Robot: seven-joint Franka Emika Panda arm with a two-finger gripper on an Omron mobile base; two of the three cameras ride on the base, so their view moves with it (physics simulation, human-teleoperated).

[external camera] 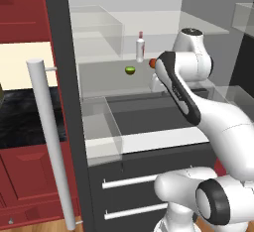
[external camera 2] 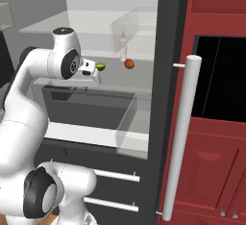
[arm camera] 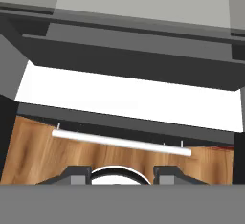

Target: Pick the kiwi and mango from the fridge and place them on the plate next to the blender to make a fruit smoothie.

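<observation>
The fridge (external camera: 63, 77) stands open in front of me. On the glass shelf below its upper one lie the green kiwi (external camera: 130, 70) (external camera 2: 100, 67) and, to its right, the orange-red mango (external camera 2: 129, 64), which my forearm partly covers in the left base view (external camera: 151, 63). My gripper (external camera 2: 94, 79) hangs just in front of the kiwi, slightly below shelf level, and points down. In the hand view its fingertips (arm camera: 76, 173) stand apart with nothing held between them, so the gripper (arm camera: 122, 175) is open. The plate and the blender are out of view.
A red-capped clear bottle (external camera: 140, 46) stands behind the fruits. A clear bin (external camera: 101, 122) juts out at the lower shelf. A long grey bar handle (external camera 2: 182, 137) is on each side of the fridge. Red cupboards (external camera 2: 216, 161) flank the fridge. Drawer handles (external camera: 129, 181) sit below.
</observation>
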